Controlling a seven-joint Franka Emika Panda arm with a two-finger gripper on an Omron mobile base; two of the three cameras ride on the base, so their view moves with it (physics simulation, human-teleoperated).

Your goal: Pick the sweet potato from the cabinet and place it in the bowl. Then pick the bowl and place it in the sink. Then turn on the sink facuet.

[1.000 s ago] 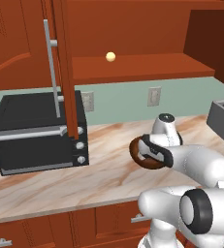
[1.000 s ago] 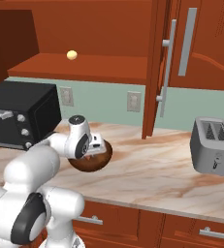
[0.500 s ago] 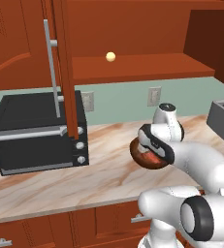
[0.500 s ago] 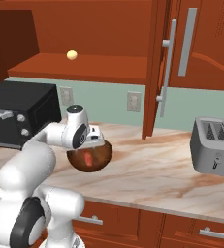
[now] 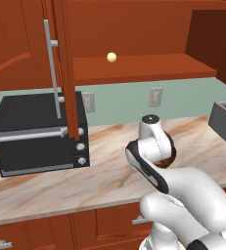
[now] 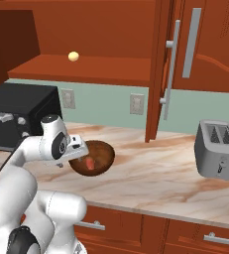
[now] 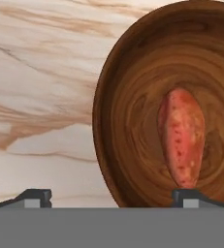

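Sweet potato [image 7: 182,136] lies loose in the bottom of the bowl [image 7: 133,121], long axis running up the hand view, one tapered end near the right fingertip. Bowl sits on the marble counter [image 6: 150,173], seen in the right base view between the black oven [image 6: 17,116] and the toaster [image 6: 220,149]. Gripper [image 7: 113,196] hangs just above the bowl's rim with jaws spread wide, holding nothing. Pale yellow ball [image 5: 112,57] rests on the open cabinet [image 5: 139,66] shelf.
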